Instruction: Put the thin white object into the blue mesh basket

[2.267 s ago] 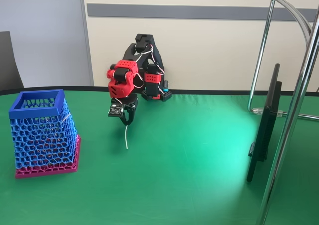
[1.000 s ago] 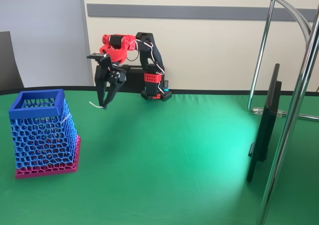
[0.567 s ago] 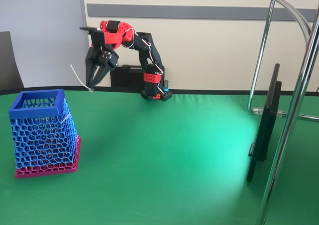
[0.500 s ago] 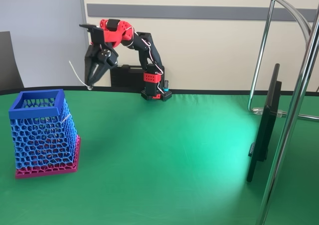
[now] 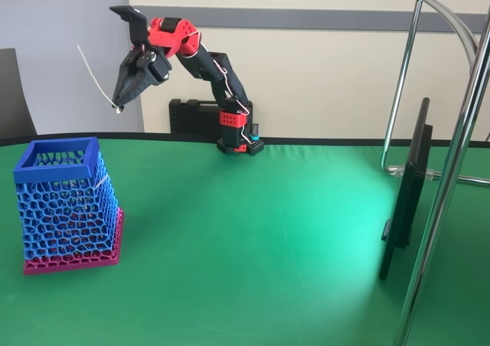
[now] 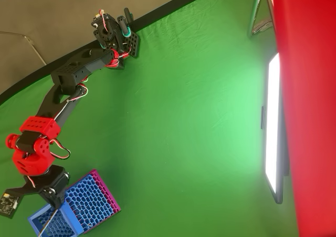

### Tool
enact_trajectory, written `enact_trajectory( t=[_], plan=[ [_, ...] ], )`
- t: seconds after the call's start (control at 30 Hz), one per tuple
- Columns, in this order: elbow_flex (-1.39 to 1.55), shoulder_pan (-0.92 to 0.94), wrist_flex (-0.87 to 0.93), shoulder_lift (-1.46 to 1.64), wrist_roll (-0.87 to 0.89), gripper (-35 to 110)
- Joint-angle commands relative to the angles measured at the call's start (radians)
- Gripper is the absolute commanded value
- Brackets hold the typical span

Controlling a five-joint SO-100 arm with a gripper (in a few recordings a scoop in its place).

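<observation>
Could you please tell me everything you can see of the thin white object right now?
The thin white object is a very slender, slightly curved white strip that looks like flexible plastic. It is held in the air, pinched at its lower end by the gripper, and slants up and to the left in the fixed view, well above the blue mesh basket. In the overhead view it crosses the basket's rim. Nothing else touches it.

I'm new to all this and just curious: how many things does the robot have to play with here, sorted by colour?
White: 1, the thin strip held up in the jaws.
Blue with a pink base: 1, the mesh basket on the green table.
Total: 2.
</observation>
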Motion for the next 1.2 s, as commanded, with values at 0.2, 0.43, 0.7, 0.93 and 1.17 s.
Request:
enact_trajectory(
  t=[0.2,0.43,0.7,0.93,1.17],
  plan=[
    [0.021,-0.025,-0.021,0.075,0.497,3],
    [0.074,-0.069,-0.02,0.133,0.778,5],
    [0.066,-0.091,-0.071,0.14,0.939,5],
    [-0.064,-0.017,-0.117,0.052,0.917,5],
    [-0.215,0.074,-0.138,-0.06,0.87,5]
  ],
)
